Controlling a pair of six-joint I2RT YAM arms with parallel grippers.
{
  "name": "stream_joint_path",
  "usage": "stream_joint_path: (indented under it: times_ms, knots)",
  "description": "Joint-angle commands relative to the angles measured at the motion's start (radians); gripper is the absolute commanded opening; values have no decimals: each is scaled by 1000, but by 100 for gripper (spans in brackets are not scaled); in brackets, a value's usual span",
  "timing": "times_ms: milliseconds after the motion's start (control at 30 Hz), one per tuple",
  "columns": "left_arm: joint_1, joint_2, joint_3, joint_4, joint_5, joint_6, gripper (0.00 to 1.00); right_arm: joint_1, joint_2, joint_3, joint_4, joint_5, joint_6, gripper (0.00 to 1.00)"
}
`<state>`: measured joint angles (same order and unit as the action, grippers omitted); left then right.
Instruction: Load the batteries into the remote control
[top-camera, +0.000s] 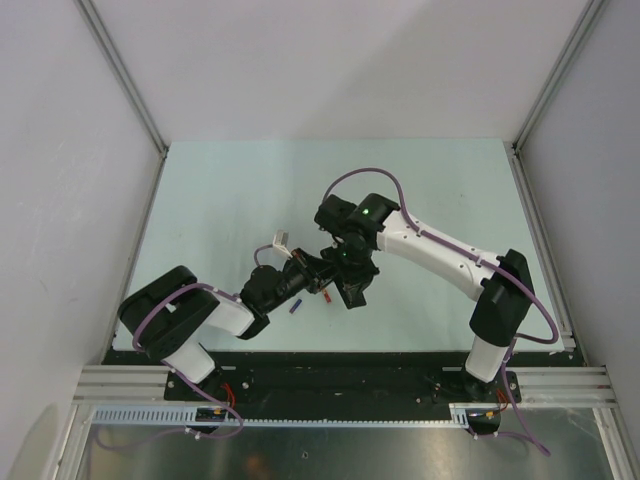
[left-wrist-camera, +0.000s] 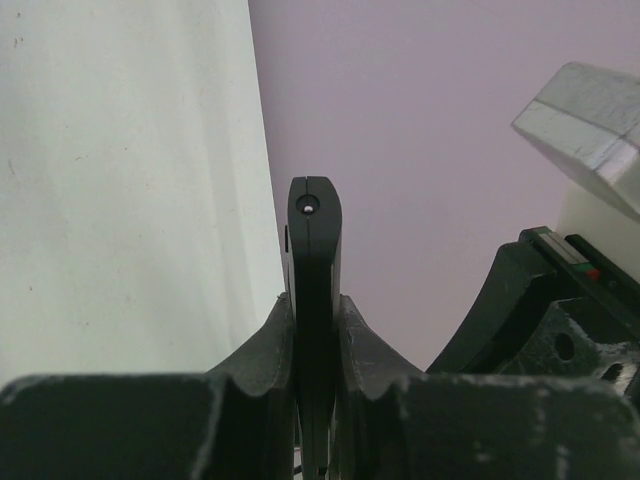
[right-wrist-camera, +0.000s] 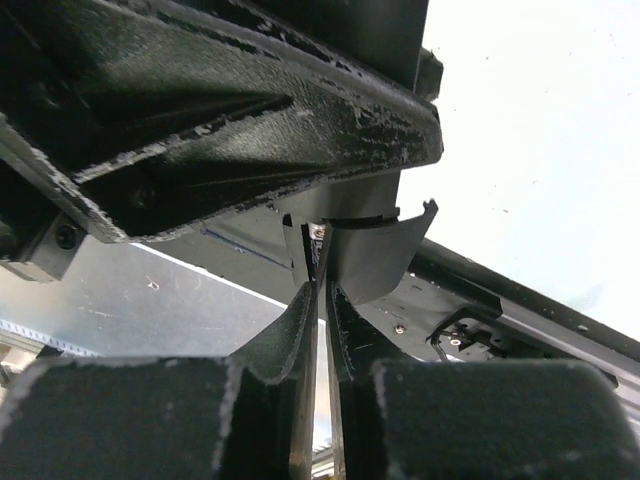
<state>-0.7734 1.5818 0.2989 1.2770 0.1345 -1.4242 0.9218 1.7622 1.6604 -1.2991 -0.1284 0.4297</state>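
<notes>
The remote (left-wrist-camera: 315, 250), a slim black bar seen edge-on, was clamped between the fingers of the left end effector (left-wrist-camera: 316, 310), held over the middle of the tabletop (top-camera: 220, 200). Its long axis ran crosswise to the fingers, toward the right end effector (right-wrist-camera: 320, 300). Those jaws stood almost together, possibly pinching something small. A purple-blue battery (top-camera: 296, 306) lay nearby, towards the front edge. Bare tabletop stretched behind.
</notes>
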Motion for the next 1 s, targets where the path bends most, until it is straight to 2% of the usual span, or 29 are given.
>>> stream_joint_path:
  times_ms: [0, 767, 967]
  knots:
    - [-10, -2, 22, 403, 10, -28, 0, 9, 9, 55, 26, 10, 12, 11]
    - [-10, -6, 26, 403, 16, -39, 0, 23, 43, 101, 37, -4, 12, 12]
    - [-1, -5, 11, 403, 1, -33, 0, 11, 26, 153, 23, 36, 14, 11]
